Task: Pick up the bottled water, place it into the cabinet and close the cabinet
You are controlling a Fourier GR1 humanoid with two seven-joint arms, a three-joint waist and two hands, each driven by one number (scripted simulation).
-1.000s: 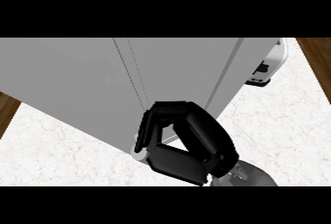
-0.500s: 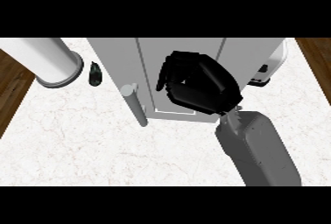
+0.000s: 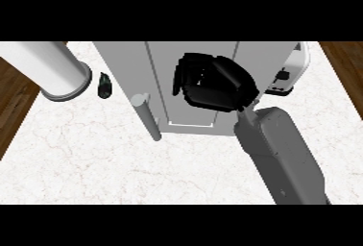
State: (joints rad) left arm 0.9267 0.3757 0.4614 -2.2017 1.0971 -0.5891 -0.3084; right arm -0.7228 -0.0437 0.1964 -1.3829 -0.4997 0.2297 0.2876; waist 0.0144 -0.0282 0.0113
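1. You're getting bright, even light across the white marble counter [image 3: 92, 158], with no glare patches on it.
2. Shadows are faint: only a soft grey band shows along the cabinet [image 3: 205, 62] base.
3. The right hand [image 3: 212, 86] reads as a near-solid black mass, so its detail is lost.
4. The steep downward angle stretches the cabinet's handle [image 3: 147, 116] and splays its vertical edges outward.

We see the cabinet [image 3: 195, 81] standing on the counter [image 3: 106, 163], our right hand [image 3: 212, 86] against its door, its handle [image 3: 147, 117] to the left, a toaster-like appliance [image 3: 292, 72] behind on the right.
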